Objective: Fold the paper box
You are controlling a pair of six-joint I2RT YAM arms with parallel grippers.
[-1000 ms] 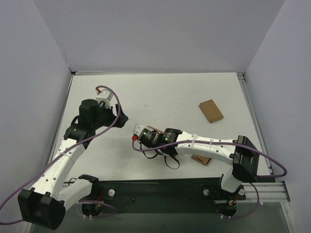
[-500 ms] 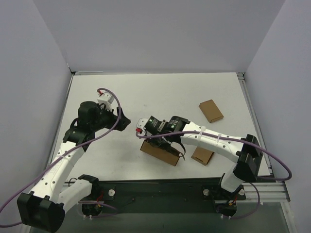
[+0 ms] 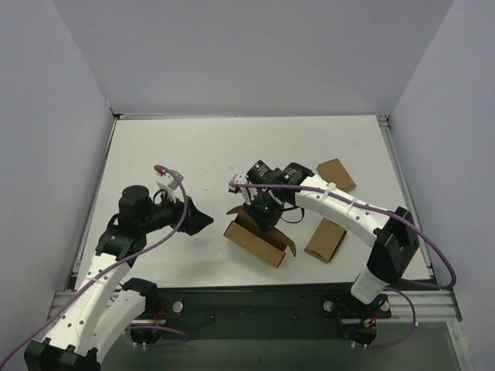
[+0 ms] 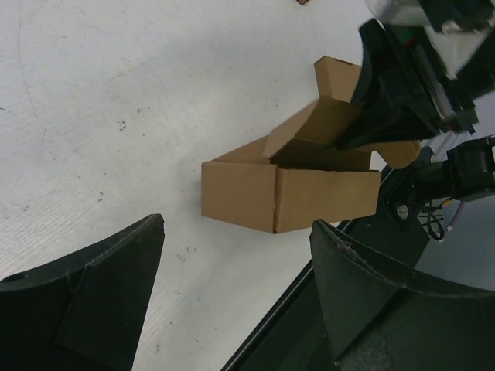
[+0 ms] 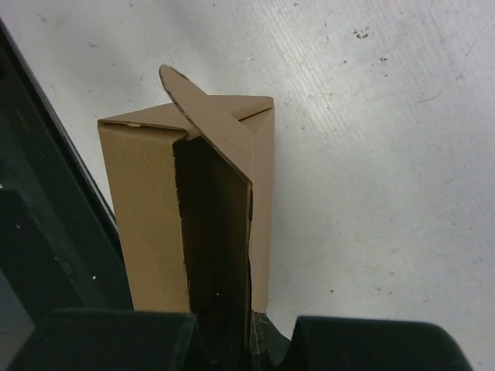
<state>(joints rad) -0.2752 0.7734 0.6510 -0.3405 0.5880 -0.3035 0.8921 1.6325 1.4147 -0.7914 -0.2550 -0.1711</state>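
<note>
Two tools work over the white table [image 3: 201, 147]. The plain brown cardboard paper box [image 3: 260, 243] sits on it toward the 6 o'clock edge, a little right of centre. It is already box-shaped, with its long side walls standing and loose flaps sticking out at its top and ends.

The right tool [image 3: 261, 216] is at the paper box's 12 o'clock side, clamped tight on one raised flap. The right wrist view shows the thin cardboard edge running down into the pinch.

The left tool [image 3: 199, 220] hovers at the paper box's 9 o'clock, near it but not touching. It is spread wide and holds nothing.

A smaller flat brown cardboard box [image 3: 325, 239] lies just beside the paper box at its 3 o'clock. A second small brown box [image 3: 336, 175] lies farther off, at about 1 o'clock.
</note>
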